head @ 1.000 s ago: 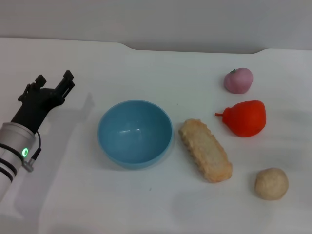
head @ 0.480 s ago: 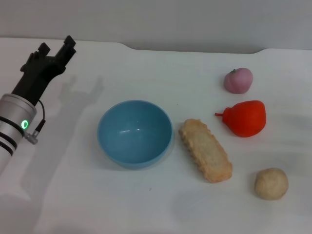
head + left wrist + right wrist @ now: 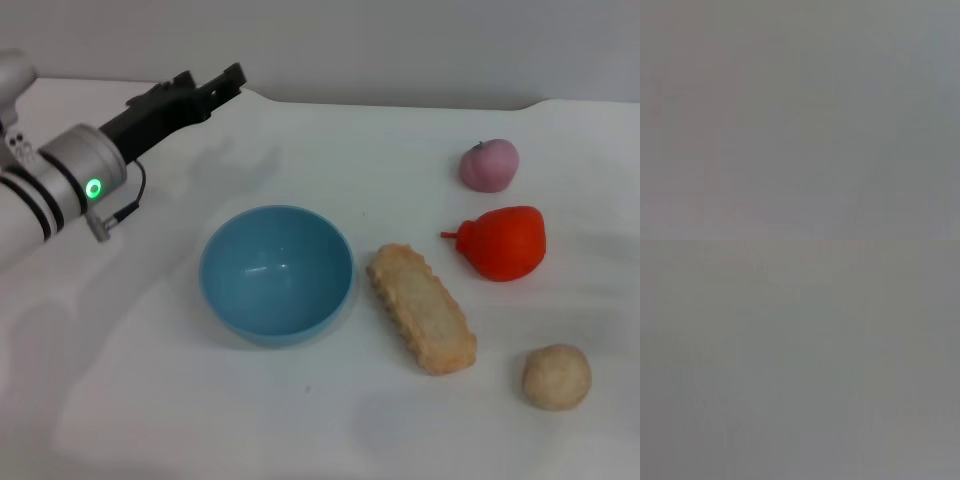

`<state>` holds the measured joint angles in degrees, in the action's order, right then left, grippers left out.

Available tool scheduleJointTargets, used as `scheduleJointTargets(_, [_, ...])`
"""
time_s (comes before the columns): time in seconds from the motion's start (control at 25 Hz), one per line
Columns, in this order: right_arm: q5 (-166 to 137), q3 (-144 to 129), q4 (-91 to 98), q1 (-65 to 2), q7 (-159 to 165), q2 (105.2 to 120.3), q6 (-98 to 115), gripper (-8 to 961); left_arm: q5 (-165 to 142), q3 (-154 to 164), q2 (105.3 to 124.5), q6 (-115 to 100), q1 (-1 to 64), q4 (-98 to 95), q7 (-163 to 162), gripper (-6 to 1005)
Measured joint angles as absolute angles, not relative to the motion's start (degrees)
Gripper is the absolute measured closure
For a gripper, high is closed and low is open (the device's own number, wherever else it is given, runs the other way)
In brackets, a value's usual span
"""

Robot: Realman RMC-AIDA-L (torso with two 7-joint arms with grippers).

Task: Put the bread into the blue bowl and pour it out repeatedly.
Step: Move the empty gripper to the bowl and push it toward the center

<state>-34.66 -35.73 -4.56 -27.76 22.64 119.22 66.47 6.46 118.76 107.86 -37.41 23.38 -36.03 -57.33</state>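
The left claw [image 3: 212, 83] hangs over the far left of the white desk [image 3: 330, 430], reaching up and rightward from a silver wrist with a green light; it holds nothing, and whether its black fingers are spread or pressed together I cannot tell; it is well apart from the bowl and behind it. The blue bowl [image 3: 276, 272] stands upright near the middle of the desk, hollow showing and bare inside. Just beside it on the right, close to its rim, lies the bread [image 3: 421, 309], flat on the desk and slanting from upper left to lower right. Farther right and behind sits a pink round fruit [image 3: 489, 165]; in front of that a red pear-shaped fruit [image 3: 503, 242]; nearest, right of the bread's lower end, a beige ball [image 3: 556, 377]. The three are apart from one another and from the bread. Both wrist views show only flat grey; the right claw does not appear anywhere.
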Motion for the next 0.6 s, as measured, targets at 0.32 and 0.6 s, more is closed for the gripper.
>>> scheduleJointTargets(0.32, [-34.56, -35.36, -4.56, -27.23, 22.64, 119.12, 66.44, 273, -24.08, 109.61, 104.65, -34.74, 24.08, -44.54, -82.19, 167])
scheduleJointTargets(0.6, [-34.73, -35.33, -4.17, -27.22, 22.63, 119.05, 66.29, 273, -61.1, 97.77, 103.53, -42.37, 24.64, -49.85, -109.17, 166])
